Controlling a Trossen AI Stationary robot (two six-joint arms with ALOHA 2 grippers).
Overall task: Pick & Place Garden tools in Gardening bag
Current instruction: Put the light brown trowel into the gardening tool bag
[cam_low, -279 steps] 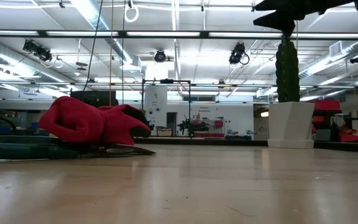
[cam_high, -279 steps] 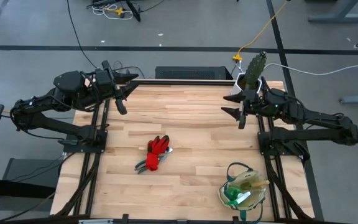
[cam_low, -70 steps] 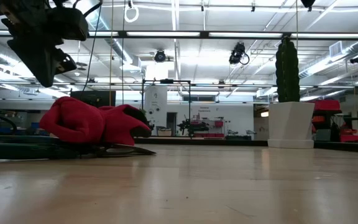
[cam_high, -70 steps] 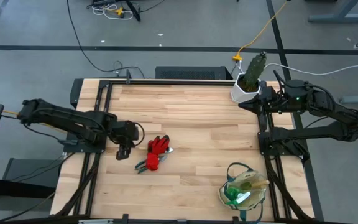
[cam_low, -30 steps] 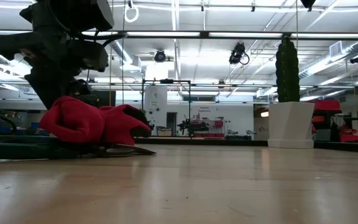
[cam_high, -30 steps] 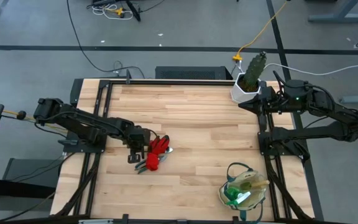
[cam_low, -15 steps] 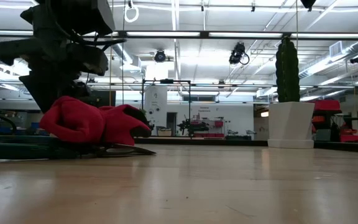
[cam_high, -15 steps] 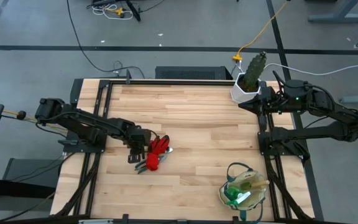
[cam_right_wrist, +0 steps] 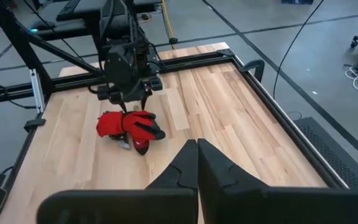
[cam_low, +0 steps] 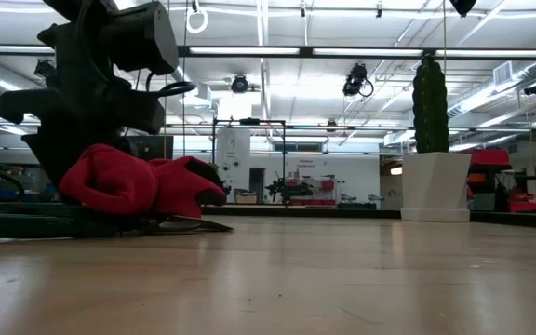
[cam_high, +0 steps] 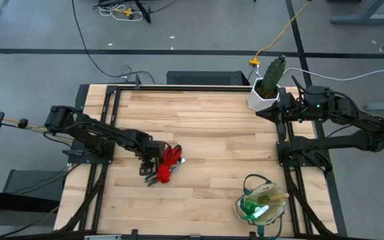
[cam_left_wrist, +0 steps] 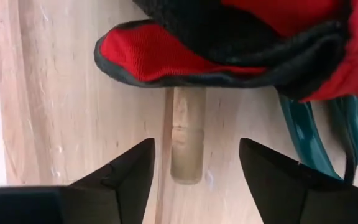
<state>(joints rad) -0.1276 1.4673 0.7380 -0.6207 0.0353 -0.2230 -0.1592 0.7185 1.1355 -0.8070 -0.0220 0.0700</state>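
Note:
Red-and-black gloves [cam_high: 171,159] lie in a heap at the table's left middle, on top of a trowel and teal-handled pruners [cam_left_wrist: 309,134]. The trowel's wooden handle [cam_left_wrist: 187,146] sticks out from under the gloves. My left gripper [cam_left_wrist: 194,171] points down, open, one finger on either side of that handle's free end without touching it; it also shows in the high view [cam_high: 150,163]. The beige gardening bag [cam_high: 262,203] stands at the near right with a green-and-white spray bottle [cam_high: 252,211] inside. My right gripper [cam_right_wrist: 197,155] waits shut, raised at the far right.
A green cactus [cam_high: 273,72] in a white pot [cam_high: 261,99] stands at the far right corner, beside my right arm. Bare wood lies between the gloves and the bag. Black frame rails [cam_high: 109,133] run along the left and right table edges.
My left gripper has sunk toward the table beside the gloves and its fingers have spread apart. The gloves, trowel and pruners lie where they were.

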